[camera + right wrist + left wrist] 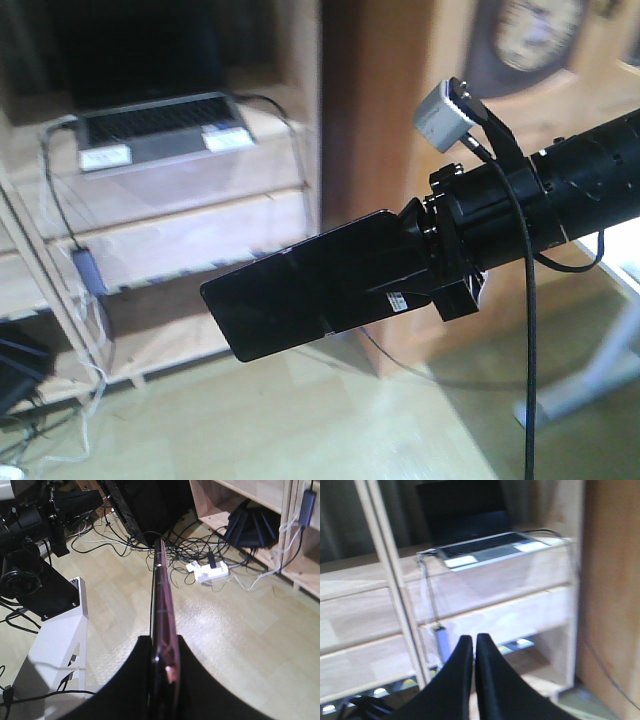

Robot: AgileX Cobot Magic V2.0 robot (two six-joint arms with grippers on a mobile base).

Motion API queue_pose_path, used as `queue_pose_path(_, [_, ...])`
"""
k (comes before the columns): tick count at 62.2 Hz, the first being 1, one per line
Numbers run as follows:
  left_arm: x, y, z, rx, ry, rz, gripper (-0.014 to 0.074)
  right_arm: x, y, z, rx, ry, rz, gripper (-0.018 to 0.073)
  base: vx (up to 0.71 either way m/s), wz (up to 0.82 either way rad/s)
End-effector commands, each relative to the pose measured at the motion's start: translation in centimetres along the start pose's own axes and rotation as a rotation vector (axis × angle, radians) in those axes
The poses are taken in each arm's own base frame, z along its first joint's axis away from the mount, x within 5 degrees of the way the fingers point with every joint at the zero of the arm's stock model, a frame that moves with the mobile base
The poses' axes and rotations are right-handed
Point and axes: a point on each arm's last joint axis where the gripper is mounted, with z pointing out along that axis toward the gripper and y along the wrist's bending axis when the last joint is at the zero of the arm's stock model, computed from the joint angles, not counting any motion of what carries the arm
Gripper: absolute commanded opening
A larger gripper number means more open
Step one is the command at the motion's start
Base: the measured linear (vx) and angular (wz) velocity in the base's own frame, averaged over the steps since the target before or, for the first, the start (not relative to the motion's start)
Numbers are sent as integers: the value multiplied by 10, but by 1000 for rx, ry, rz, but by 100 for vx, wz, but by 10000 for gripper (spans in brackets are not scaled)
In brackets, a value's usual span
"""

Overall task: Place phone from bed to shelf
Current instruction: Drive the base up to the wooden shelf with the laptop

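Before the shelf (pixel 200 225), right claw (pixel 436 268) grips the phone (pixel 300 290), long axis pointing leftward; left claw (pixel 474 647) closed.

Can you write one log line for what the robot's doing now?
right gripper: shut on phone | left gripper: shut, empty | phone: in air, not yet on shelf | laptop: on shelf

The right tool (pixel 432 262), on an arm at the right side, clamps one short end of the phone (pixel 300 290). The phone is in the air above the floor (pixel 300 425), with a small white sticker (pixel 398 299) near the tool. Behind it stands the shelf (pixel 200 235), with a grey laptop (pixel 165 130) on an upper board.
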Motion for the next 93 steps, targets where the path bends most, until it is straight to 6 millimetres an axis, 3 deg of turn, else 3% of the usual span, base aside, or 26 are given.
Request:
queue_pose_path(1, [-14, 2, -3, -10, -107, -14, 1, -12, 20, -11, -74, -65, -32, -2, 50, 39])
queue_pose_path(48, [-14, 2, -3, -10, -107, -14, 1, -12, 20, -11, -73, -65, -32, -2, 43, 30])
queue_pose_path(93, [-14, 2, -3, -10, -107, -14, 1, -12, 20, -11, -72, -66, -33, -2, 23, 12])
